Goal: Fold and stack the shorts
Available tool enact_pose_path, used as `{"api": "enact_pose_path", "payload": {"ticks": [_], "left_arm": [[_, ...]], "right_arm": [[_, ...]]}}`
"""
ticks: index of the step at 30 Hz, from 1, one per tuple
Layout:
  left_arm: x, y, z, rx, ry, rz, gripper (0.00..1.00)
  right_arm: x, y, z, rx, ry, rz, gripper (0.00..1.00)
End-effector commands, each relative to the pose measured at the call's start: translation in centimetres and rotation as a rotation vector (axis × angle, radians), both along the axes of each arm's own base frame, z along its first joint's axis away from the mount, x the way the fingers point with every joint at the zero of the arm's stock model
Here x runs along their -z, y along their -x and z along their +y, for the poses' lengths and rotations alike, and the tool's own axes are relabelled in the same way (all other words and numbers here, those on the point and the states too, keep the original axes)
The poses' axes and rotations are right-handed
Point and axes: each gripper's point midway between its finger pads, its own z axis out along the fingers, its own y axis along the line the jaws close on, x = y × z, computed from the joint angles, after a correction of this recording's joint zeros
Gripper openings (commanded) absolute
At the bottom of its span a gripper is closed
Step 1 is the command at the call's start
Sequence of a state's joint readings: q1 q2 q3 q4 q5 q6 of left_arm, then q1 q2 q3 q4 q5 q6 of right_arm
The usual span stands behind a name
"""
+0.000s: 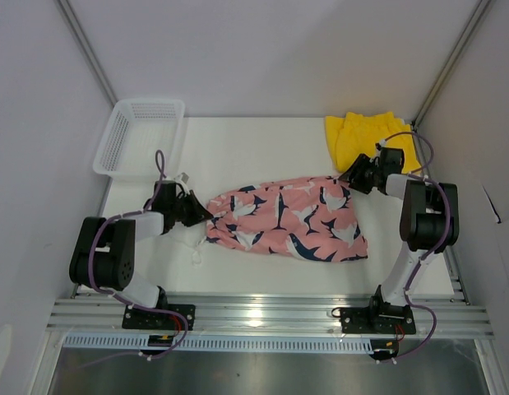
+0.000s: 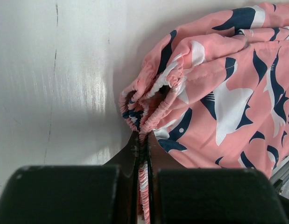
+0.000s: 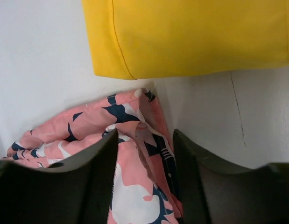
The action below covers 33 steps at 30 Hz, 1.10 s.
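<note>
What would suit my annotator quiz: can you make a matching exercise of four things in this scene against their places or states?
Things:
1. pink shorts
2. yellow shorts
3. white basket
4. left gripper

Places or states:
A. at the far left corner of the table
B. at the far right corner
C. shut on a gathered pink edge
D. lying across the middle

Pairs: 1-D, 2-B, 3-A, 4-C

Shorts, two pairs: one pink printed pair point(image 1: 291, 220), one yellow pair point(image 1: 369, 136). One white mesh basket point(image 1: 143, 132). Two grippers: left gripper point(image 1: 205, 214), right gripper point(image 1: 347, 179).
</note>
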<state>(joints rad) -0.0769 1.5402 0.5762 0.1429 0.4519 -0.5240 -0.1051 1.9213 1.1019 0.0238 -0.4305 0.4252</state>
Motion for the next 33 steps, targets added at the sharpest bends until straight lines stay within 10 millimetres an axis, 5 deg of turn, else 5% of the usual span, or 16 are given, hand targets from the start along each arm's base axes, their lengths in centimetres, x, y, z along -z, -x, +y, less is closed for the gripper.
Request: {"api": "enact_pose_path", "payload": {"ticks": [1, 3, 9, 11, 14, 16, 19, 23, 26, 27, 31, 33], "left_arm": [[-1.2, -0.3, 0.3, -0.017, 0.003, -0.05, 0.0], [-1.8, -0.4, 0.4, -0.032, 0.012, -0.061, 0.0], [-2.4, 0.1, 0.2, -0.087, 0.029, -0.007, 0.0], [-2.8, 0.1, 0.4, -0.105, 0.017, -0.007, 0.0], [-3.4, 0.2, 0.9, -0.129, -0.001, -0.004, 0.0], [-3.5, 0.6, 1.3, -0.148, -0.017, 0.027, 0.0], [-3.9, 0.8, 1.5, -0.164, -0.03, 0.056, 0.0], [-4.5, 1.5, 1.8, -0.184, -0.037, 0.085, 0.0], [-4.8, 1.9, 2.1, -0.2, -0.049, 0.099, 0.0], [-5.0, 2.1, 2.2, -0.206, -0.053, 0.098, 0.0], [-5.5, 2.6, 2.5, -0.225, -0.058, 0.104, 0.0], [-5.8, 2.9, 2.5, -0.228, -0.058, 0.111, 0.0]], "right_arm": [[-3.1, -0.8, -0.2, 0.015, 0.023, -0.1, 0.57], [-3.8, 0.0, -0.6, 0.041, 0.039, -0.115, 0.62], [-10.6, 3.0, 0.9, 0.049, 0.052, -0.246, 0.63], [-12.5, 4.5, 1.9, 0.049, 0.07, -0.289, 0.54], [-13.8, 6.9, 6.1, -0.025, 0.029, -0.32, 0.21], [-13.2, 9.0, 9.7, -0.08, -0.009, -0.299, 0.01], [-13.6, 11.5, 14.5, -0.113, -0.066, -0.329, 0.0], [-11.7, 15.2, 19.2, -0.114, -0.107, -0.393, 0.0], [-13.2, 16.3, 22.6, -0.095, -0.188, -0.507, 0.0], [-11.8, 16.4, 22.7, -0.067, -0.163, -0.505, 0.0], [-11.6, 18.5, 27.6, -0.09, -0.152, -0.57, 0.0], [-11.4, 17.9, 28.9, -0.043, -0.075, -0.621, 0.0]]}}
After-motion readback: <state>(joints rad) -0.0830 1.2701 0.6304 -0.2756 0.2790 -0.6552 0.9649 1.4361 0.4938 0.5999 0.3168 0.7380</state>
